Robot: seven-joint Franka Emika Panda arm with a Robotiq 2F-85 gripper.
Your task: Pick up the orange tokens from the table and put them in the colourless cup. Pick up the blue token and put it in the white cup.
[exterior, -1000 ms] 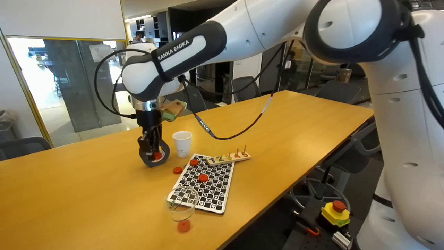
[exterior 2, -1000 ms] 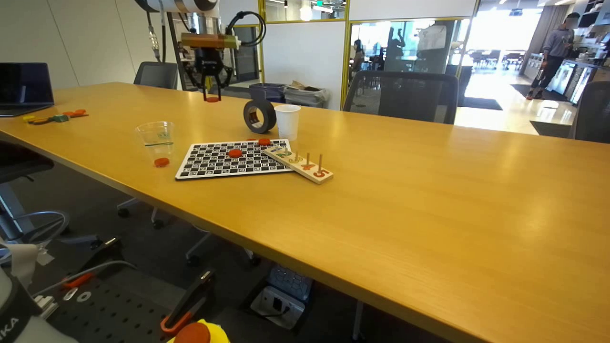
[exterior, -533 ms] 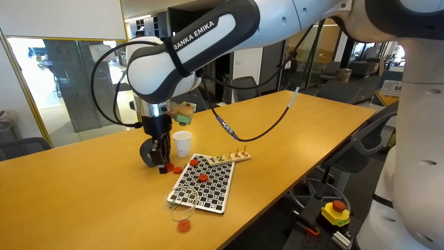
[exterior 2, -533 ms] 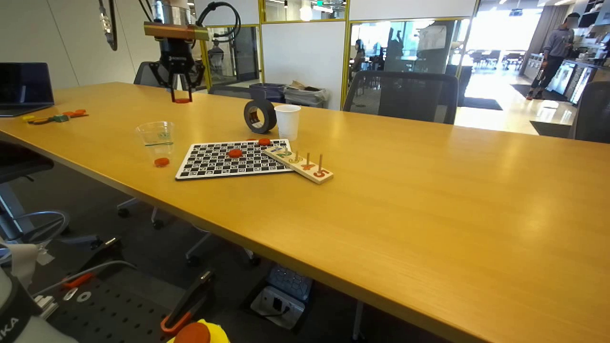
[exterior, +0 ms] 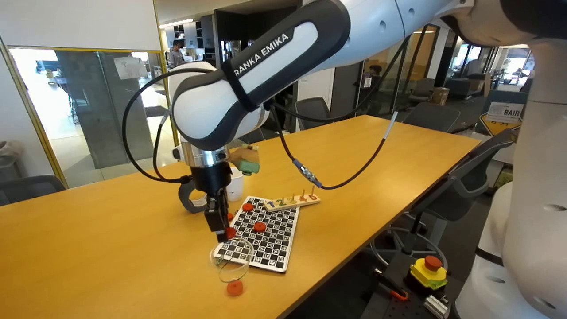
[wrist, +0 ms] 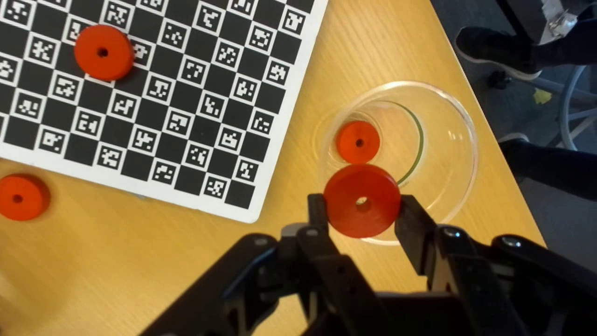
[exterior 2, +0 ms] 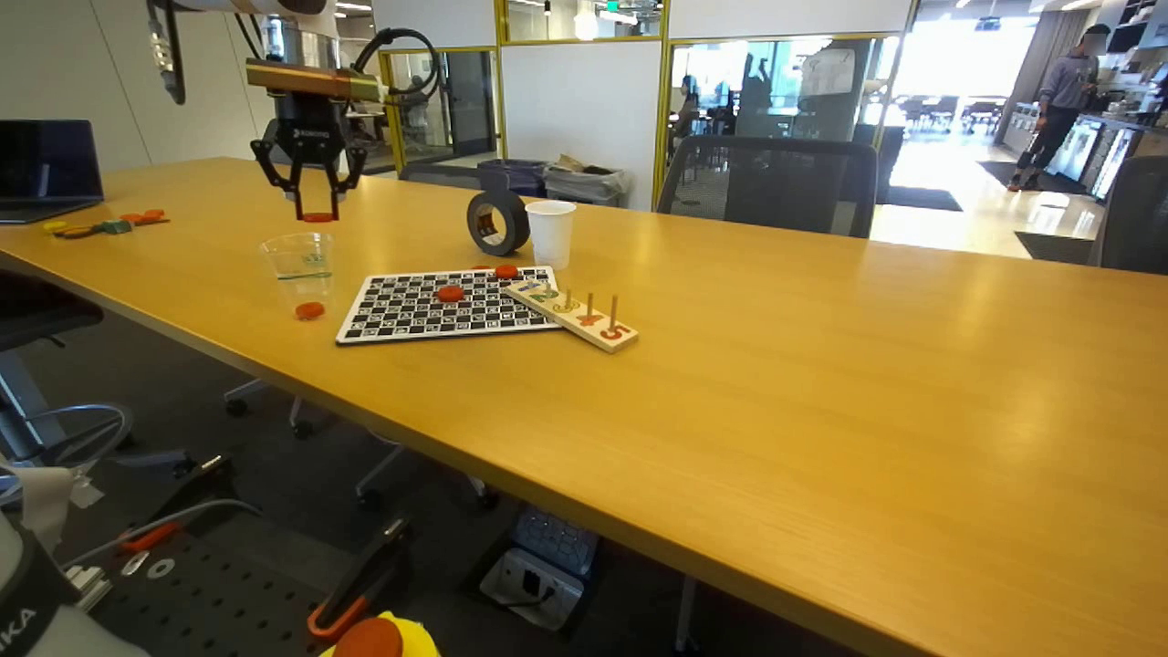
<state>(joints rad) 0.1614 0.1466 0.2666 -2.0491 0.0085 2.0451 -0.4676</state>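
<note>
Pinching an orange token (wrist: pixel 362 186) by its sides, the gripper (exterior 2: pixel 317 216) holds it up near the clear cup (exterior 2: pixel 299 255), higher than its rim. Just beside that cup lies a checked board (exterior 2: pixel 452 316), two more tokens (exterior 2: pixel 450 294) and part of a wooden peg strip (exterior 2: pixel 573 317) on top. Black tape (exterior 2: pixel 517 224) stands by the white cup (exterior 2: pixel 551 235). The held token is flat, round face up, just as long every way across.

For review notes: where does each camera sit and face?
In an exterior view: by the table, looking across it; claw, wrist, lower-left body visible.
In an exterior view: beside the arm, facing the table; arm and claw visible.
Wrist view: on the wrist, facing down at the colourless cup; fingers visible.
Both exterior views show the white cup.
</note>
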